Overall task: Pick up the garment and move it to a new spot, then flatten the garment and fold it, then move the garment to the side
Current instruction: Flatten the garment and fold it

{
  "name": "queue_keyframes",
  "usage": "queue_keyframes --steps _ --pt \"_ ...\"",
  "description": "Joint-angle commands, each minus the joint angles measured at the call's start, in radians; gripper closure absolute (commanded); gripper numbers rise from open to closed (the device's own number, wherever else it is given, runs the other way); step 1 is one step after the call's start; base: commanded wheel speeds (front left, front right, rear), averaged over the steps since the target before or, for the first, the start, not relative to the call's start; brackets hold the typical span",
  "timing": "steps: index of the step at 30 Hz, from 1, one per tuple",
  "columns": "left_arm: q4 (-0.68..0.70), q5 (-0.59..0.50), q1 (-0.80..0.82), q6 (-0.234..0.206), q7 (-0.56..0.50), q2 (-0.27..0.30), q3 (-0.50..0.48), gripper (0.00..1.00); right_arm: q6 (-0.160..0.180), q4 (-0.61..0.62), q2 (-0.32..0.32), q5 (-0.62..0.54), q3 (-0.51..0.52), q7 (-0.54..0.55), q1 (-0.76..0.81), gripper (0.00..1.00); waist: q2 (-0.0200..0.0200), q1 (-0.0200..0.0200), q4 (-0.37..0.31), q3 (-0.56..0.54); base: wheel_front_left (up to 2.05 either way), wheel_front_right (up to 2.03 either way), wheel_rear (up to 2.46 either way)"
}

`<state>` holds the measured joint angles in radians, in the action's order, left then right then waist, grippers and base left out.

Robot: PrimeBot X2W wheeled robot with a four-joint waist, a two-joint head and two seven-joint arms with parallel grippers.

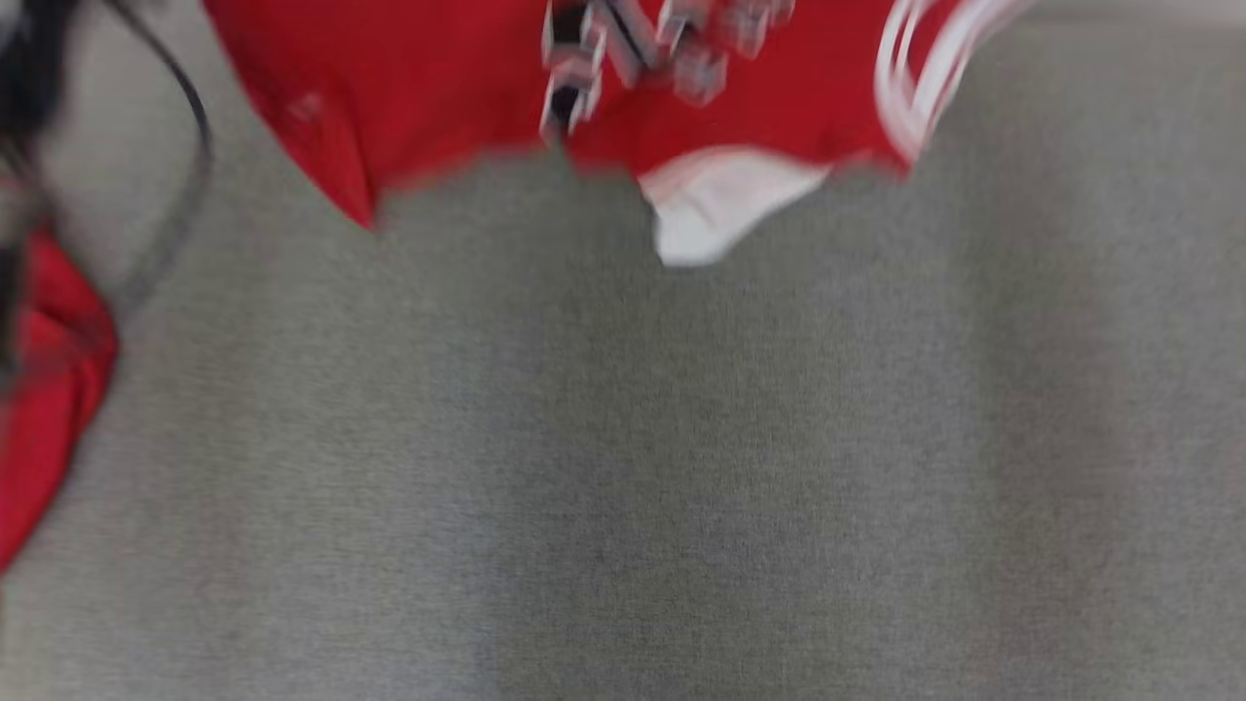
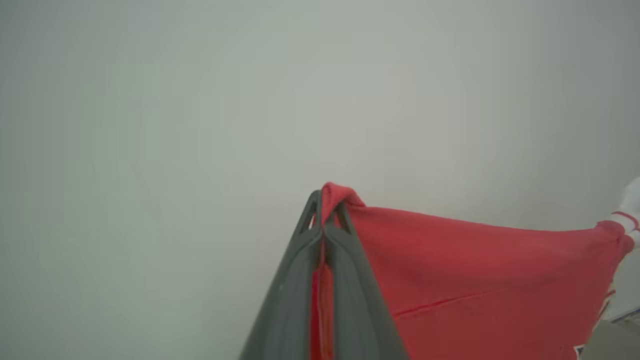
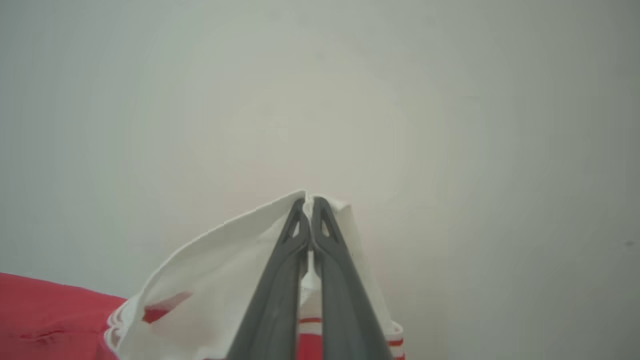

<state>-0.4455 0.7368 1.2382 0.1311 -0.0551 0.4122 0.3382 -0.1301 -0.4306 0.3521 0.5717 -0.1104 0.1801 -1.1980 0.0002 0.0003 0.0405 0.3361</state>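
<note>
The garment (image 1: 438, 88) is red with white stripes, a white panel and a printed front. In the blurred head view it hangs across the top, and another red fold (image 1: 49, 389) shows at the left edge. In the left wrist view my left gripper (image 2: 327, 205) is shut on a red edge of the garment (image 2: 475, 270), which stretches taut to the right. My right gripper (image 3: 309, 200) is shut on a white part of the garment (image 3: 220, 270), with red cloth at the lower left. Both wrist views face a plain pale wall.
A grey cloth-covered surface (image 1: 681, 467) spreads below the garment in the head view. A dark cable (image 1: 185, 166) loops at the upper left beside a blurred dark shape at the frame edge.
</note>
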Motion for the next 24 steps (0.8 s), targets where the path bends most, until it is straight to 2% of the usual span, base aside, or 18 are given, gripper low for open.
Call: queue_keyframes --steps 1,8,13,19,24 --pt "-0.033 0.009 0.083 -0.001 -0.018 0.004 0.004 1.00 -0.002 -0.033 -0.017 -0.015 0.000 0.007 -0.090 1.00 -0.0002 -0.0003 -0.047 0.168 0.00 0.00 0.00" --pt "-0.226 0.033 0.481 -0.001 -0.029 -0.021 0.030 1.00 -0.002 -0.273 -0.096 -0.112 0.025 -0.045 -0.523 1.00 -0.0002 -0.0003 -0.089 0.272 0.00 0.00 0.00" --pt "-0.328 0.043 0.684 -0.001 0.000 -0.045 0.069 1.00 -0.002 -0.414 -0.127 -0.192 0.038 -0.132 -0.721 1.00 -0.0002 -0.0003 -0.099 0.309 0.00 0.00 0.00" --pt "-0.405 0.078 0.765 -0.001 0.064 -0.068 0.135 1.00 -0.002 -0.516 -0.143 -0.216 0.012 -0.216 -0.806 1.00 -0.0002 -0.0003 -0.093 0.320 0.00 0.00 0.00" --pt "-0.394 0.138 0.690 -0.001 0.113 -0.056 0.212 1.00 -0.002 -0.533 -0.128 -0.161 -0.058 -0.263 -0.742 1.00 -0.0002 -0.0003 -0.091 0.300 0.00 0.00 0.00"
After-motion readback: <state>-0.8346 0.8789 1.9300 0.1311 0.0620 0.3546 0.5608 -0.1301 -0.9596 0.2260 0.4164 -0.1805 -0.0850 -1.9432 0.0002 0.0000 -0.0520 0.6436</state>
